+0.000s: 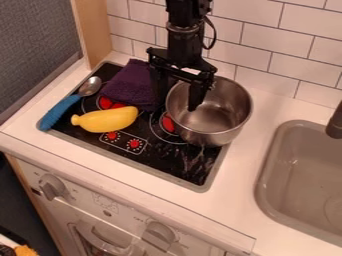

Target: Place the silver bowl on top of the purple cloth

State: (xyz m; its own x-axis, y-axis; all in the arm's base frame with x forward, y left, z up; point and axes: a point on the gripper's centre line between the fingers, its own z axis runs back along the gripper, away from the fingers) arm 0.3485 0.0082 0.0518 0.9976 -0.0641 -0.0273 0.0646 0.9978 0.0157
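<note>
We see the black gripper [177,104] pointing down at the left rim of the silver bowl [217,134]. Its 2 fingers are spread: 1 finger goes down inside the bowl, and the other finger is outside, between the bowl and the purple cloth [127,86]. So the bowl's wall passes between them, but we cannot tell if some finger touches it. The bowl stands upright at the right rear part of the black stove top [150,155], not on the cloth. We find the cloth, folded and a little rumpled, at the left rear part, near the bowl.

In front of the cloth lies 1 yellow toy [107,120] (to us, it has the look of a banana). The spoon [67,106] with the blue handle is at the left edge of the stove top, its metal end toward the wall [257,45]. We see also the grey sink [266,175] at the right, with the dark faucet [335,122].
</note>
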